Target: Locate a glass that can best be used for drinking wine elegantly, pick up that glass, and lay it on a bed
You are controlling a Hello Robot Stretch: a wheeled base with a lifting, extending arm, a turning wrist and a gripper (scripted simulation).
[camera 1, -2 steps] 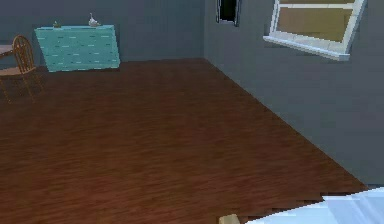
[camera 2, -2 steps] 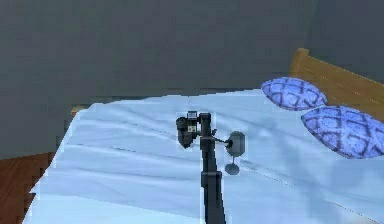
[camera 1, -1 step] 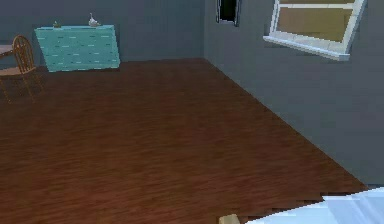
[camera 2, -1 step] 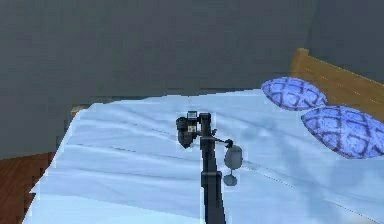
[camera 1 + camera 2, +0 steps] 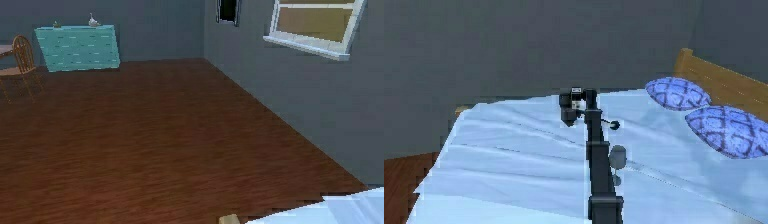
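Note:
A bed (image 5: 514, 160) with a pale blue sheet spreads across the arm side view, and its corner (image 5: 345, 208) shows at the forward view's bottom right. The dark arm (image 5: 597, 165) rises over the sheet to the gripper (image 5: 570, 112), which is above the bed's middle. I cannot tell whether the gripper holds anything. A small greyish see-through shape (image 5: 619, 158), perhaps the glass, lies on the sheet just right of the arm. The tiny dark thing (image 5: 616, 125) a little farther up is a fingertip of the gripper.
Two blue patterned pillows (image 5: 678, 93) (image 5: 729, 130) lie against a wooden headboard (image 5: 719, 78) at the right. In the forward view, wooden floor (image 5: 170, 130) stretches to a teal dresser (image 5: 78, 48), a wooden chair (image 5: 15, 65) and a window (image 5: 315, 25).

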